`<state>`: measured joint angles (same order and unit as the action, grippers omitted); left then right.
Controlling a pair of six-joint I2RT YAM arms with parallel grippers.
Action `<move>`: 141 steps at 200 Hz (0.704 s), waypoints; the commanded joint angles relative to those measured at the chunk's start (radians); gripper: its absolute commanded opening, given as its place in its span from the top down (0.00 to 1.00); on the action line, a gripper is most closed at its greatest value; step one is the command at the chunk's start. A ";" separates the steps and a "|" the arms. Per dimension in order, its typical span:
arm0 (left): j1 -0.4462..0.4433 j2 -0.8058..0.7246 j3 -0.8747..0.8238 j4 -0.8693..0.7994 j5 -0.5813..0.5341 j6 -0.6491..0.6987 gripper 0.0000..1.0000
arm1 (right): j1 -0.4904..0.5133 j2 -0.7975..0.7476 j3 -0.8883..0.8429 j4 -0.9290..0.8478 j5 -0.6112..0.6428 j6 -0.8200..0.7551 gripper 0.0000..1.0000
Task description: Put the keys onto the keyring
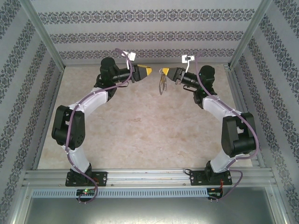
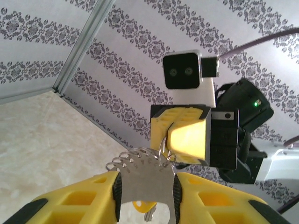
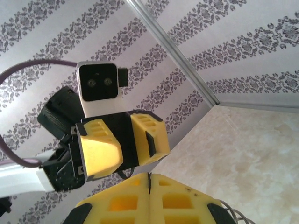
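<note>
- Dangling the key [image 2: 141, 205], yellow head at 6 o'clock of the keyring [image 2: 145, 179] in the left wrist view; threaded on or merely hanging behind, impossible to tell.
- Hanging the keyring in mid-air toward 12 o'clock of the table [image 1: 140, 135].
- Pinching its top with the right gripper [image 3: 149, 186], fingers pressed together.
- Holding the left gripper [image 3: 126, 142] partly open at the keyring's 9 o'clock, gripping nothing.
- Risking a swing or twist of the keyring on contact, likely sending closing fingers past the small key or jolting it loose.
</note>
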<state>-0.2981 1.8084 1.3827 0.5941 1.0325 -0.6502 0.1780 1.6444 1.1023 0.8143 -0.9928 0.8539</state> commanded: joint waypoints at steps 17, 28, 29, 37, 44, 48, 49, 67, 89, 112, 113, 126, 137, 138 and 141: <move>0.017 0.005 0.102 -0.141 0.094 0.084 0.63 | -0.029 -0.006 0.112 -0.184 -0.133 -0.160 1.00; 0.016 0.018 0.126 -0.162 0.115 0.089 0.62 | -0.029 -0.008 0.137 -0.272 -0.142 -0.221 1.00; 0.017 0.019 0.128 -0.165 0.116 0.091 0.62 | -0.029 -0.008 0.139 -0.280 -0.142 -0.228 1.00; 0.016 0.027 0.147 -0.185 0.133 0.098 0.62 | -0.029 -0.007 0.154 -0.342 -0.147 -0.273 1.00; 0.016 0.035 0.162 -0.202 0.145 0.102 0.62 | -0.029 -0.007 0.166 -0.390 -0.148 -0.305 1.00; 0.016 0.038 0.168 -0.211 0.149 0.107 0.62 | -0.029 -0.007 0.174 -0.414 -0.149 -0.320 1.00; 0.017 0.039 0.170 -0.212 0.151 0.108 0.62 | -0.029 -0.006 0.175 -0.418 -0.150 -0.324 1.00; 0.017 0.056 0.200 -0.246 0.174 0.120 0.62 | -0.028 -0.005 0.193 -0.474 -0.154 -0.361 1.00; 0.017 0.074 0.229 -0.299 0.183 0.146 0.62 | -0.022 0.006 0.205 -0.481 -0.171 -0.363 1.00; 0.014 0.092 0.242 -0.307 0.199 0.144 0.62 | -0.012 0.019 0.221 -0.497 -0.178 -0.368 1.00; 0.014 0.092 0.242 -0.307 0.200 0.144 0.62 | -0.011 0.020 0.221 -0.497 -0.179 -0.368 1.00; 0.010 0.099 0.244 -0.309 0.205 0.142 0.62 | -0.005 0.028 0.228 -0.497 -0.184 -0.366 1.00; 0.008 0.102 0.243 -0.311 0.208 0.143 0.62 | -0.002 0.034 0.232 -0.495 -0.184 -0.364 1.00; 0.007 0.103 0.243 -0.311 0.209 0.143 0.62 | -0.001 0.035 0.232 -0.495 -0.185 -0.363 1.00; 0.006 0.104 0.243 -0.310 0.210 0.142 0.62 | 0.000 0.036 0.233 -0.493 -0.184 -0.361 1.00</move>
<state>-0.2924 1.8950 1.5940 0.3119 1.2034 -0.5346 0.1616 1.6642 1.2934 0.3164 -1.1400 0.5182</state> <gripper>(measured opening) 0.382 0.052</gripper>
